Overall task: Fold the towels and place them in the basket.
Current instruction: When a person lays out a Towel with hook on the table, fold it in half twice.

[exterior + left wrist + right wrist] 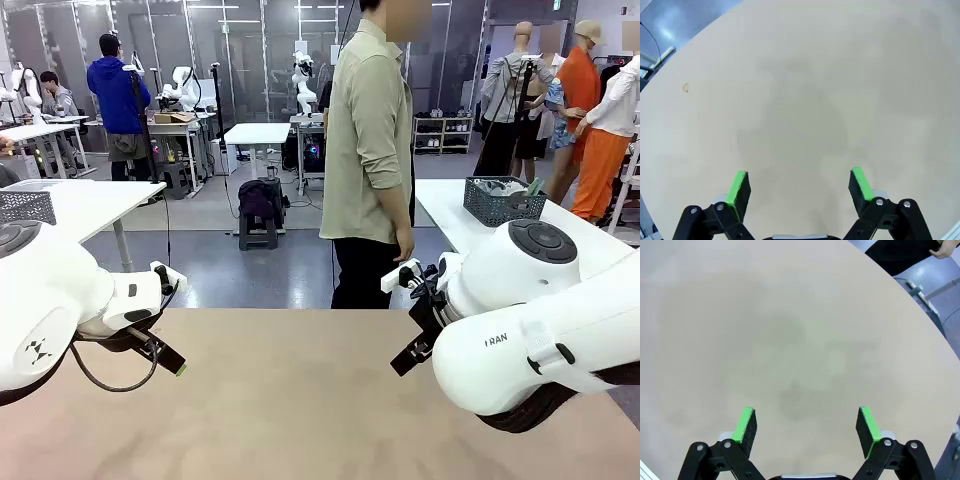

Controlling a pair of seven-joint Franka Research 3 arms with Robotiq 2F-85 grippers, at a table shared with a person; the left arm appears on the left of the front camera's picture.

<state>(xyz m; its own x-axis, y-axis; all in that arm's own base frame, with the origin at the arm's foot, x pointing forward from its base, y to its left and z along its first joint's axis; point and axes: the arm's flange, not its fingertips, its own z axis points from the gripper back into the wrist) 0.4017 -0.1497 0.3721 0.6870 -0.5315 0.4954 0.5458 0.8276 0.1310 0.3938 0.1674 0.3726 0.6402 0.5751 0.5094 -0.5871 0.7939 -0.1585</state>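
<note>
Workshop room, beige table (300,400) in front. Far beyond the right gripper's (806,411) jaws, a dark wire basket (490,208) holding pale towels (497,186) sits on a white side table (445,205). Both the right gripper and the left gripper (799,174) hang over the beige tabletop, jaws spread wide. A person (370,150) stands across the table.

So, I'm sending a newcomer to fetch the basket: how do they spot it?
Right of the person stands a white table. On it sits the basket, dark wire mesh. Unlike the mesh one far left, it holds grey cloth.
</note>
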